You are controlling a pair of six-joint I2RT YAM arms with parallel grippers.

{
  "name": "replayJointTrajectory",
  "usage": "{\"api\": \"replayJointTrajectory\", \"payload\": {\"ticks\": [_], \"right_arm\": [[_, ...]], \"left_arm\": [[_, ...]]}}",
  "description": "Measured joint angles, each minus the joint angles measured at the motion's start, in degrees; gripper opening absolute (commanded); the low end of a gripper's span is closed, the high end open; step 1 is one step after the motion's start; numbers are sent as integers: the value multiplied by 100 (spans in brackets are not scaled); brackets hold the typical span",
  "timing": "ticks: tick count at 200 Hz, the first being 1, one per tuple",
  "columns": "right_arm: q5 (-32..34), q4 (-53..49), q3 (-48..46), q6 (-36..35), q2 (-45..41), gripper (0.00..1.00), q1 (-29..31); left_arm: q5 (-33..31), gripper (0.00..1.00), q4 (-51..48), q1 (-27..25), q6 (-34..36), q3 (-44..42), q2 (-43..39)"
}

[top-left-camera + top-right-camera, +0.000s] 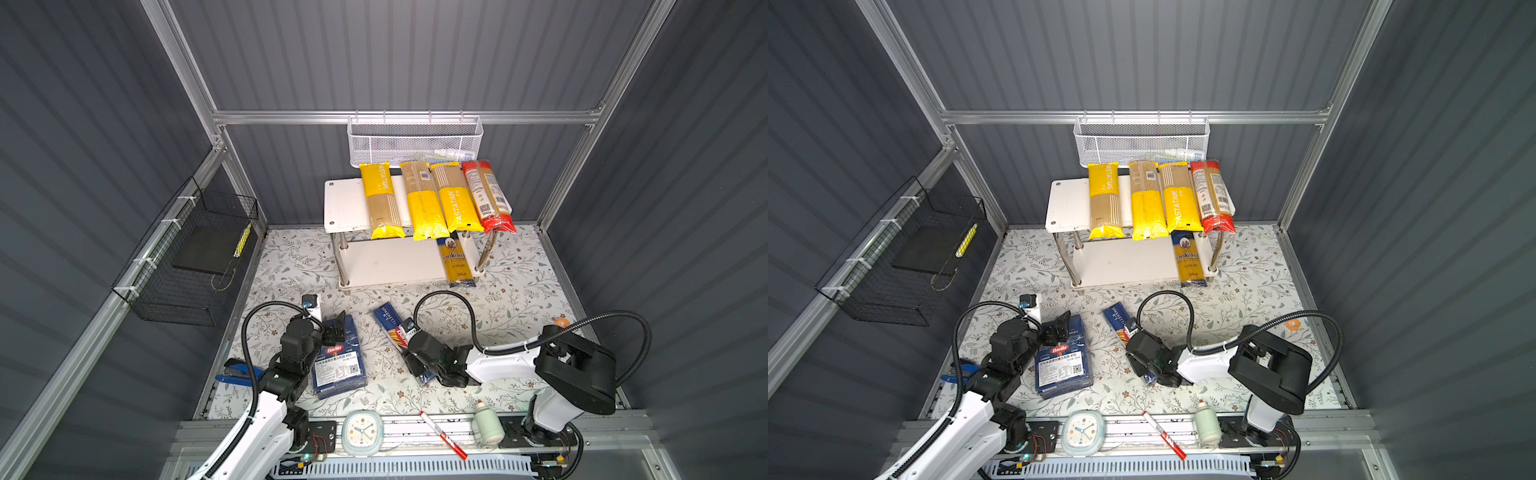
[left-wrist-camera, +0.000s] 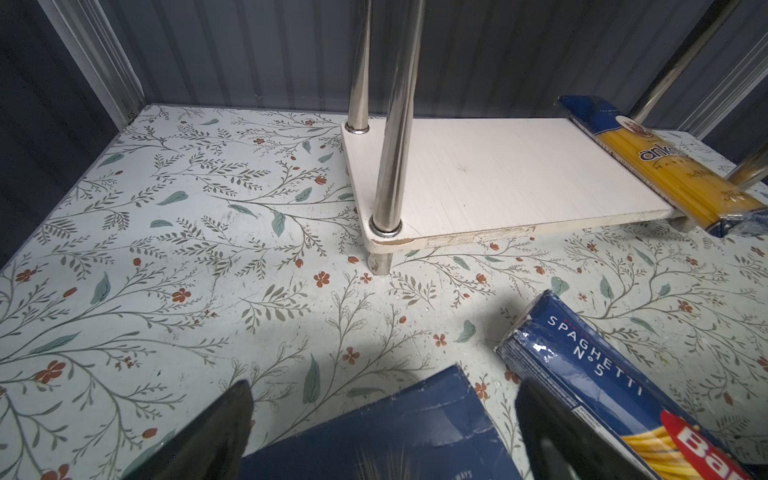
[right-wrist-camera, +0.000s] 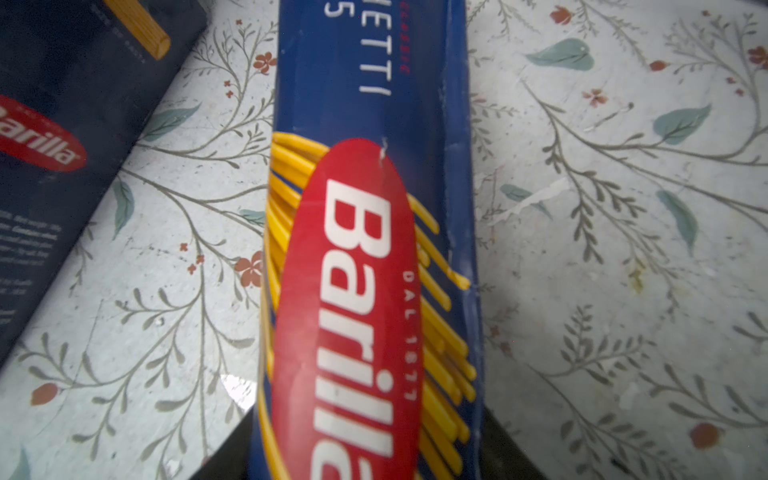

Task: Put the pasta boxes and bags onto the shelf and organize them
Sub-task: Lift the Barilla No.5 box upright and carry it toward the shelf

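1. Long narrow dark blue cardboard Barilla spaghetti box (image 3: pixel 365 208): lies flat and diagonal on the bench, low centre in both top views (image 1: pixel 388 322), not on the shelf. Glossy print, red oval logo, creased and scuffed edges.
2. Right fingers (image 3: pixel 507 457): black, one along each long side of that box, close against the card. Whether they are clenched on it, I cannot tell.
3. Step in hand, by my reading: pick-up of the narrow box. The next move calls for a firm squeeze across its narrow width and a level lift. Then a carry up the frame to the bare lower board. The card is stiff but dented, so too hard a squeeze could buckle it.
4. Wide flat dark blue cardboard Barilla box with white label (image 1: pixel 338 365): flat on the bench, left of the narrow one and apart from it. Left fingers (image 2: pixel 224 428) released, spread over its upper end, grasping nothing.
5. White two-tier shelf on chrome legs (image 1: pixel 345 203): centre frame.
   - Upper board: three yellow plastic spaghetti bags (image 1: pixel 380 199) and a red-and-clear plastic bag (image 1: pixel 488 195) side by side, overhanging the front edge. The left part is bare.
   - Lower board: a yellow-and-navy "ankara" bag (image 1: pixel 457 262) at the right end.
6. Bench (image 1: pixel 519 291): matte sheet printed with leaves and small red flowers.
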Motion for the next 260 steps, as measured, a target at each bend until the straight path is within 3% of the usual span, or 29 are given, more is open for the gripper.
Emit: {"api": "replayJointTrajectory", "payload": {"ticks": [89, 127, 187, 260], "right_arm": [[212, -555, 98, 219, -398, 55, -35], [302, -549, 103, 245, -693, 49, -166], [402, -588, 103, 251, -1239, 43, -686], [258, -890, 142, 201, -1690, 43, -1563]], "left_arm": [[0, 99, 0, 0, -2, 0, -33], [0, 99, 2, 0, 0, 0, -46], [0, 99, 0, 0, 0, 0, -52], [0, 99, 0, 0, 0, 0, -52]]}}
